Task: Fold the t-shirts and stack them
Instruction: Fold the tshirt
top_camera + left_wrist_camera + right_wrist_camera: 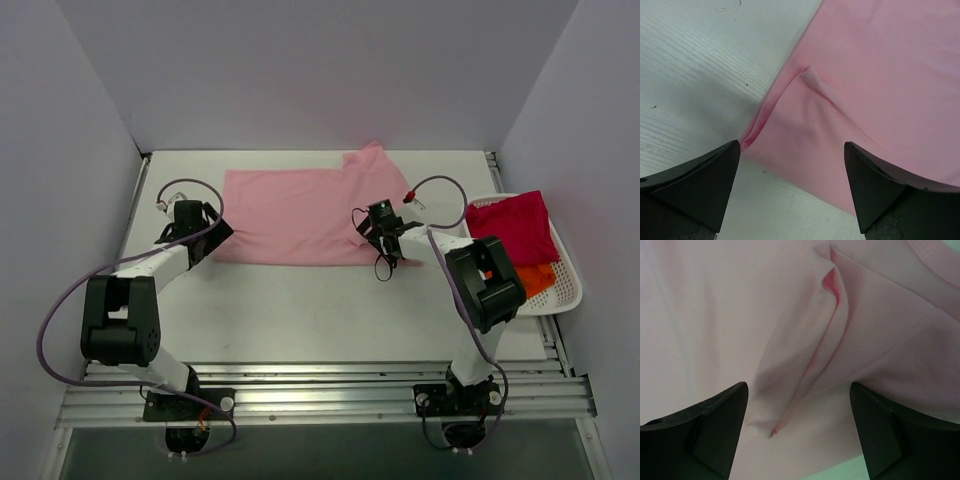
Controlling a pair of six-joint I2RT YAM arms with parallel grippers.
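A light pink t-shirt point(295, 213) lies spread flat on the white table point(300, 300), one sleeve sticking up at the back right. My left gripper point(213, 236) is open at the shirt's near left corner; in the left wrist view its jaws stand wide apart over the pink corner point(805, 135). My right gripper point(372, 228) is open over the shirt's right part; the right wrist view shows a creased fold of pink cloth point(810, 355) between the jaws. A magenta-red shirt point(512, 227) and an orange shirt point(535, 277) lie in a white basket point(570, 285) at the right.
Grey walls enclose the table on three sides. The basket stands against the right edge. A metal rail point(320, 385) runs along the near edge by the arm bases. Cables loop beside each arm.
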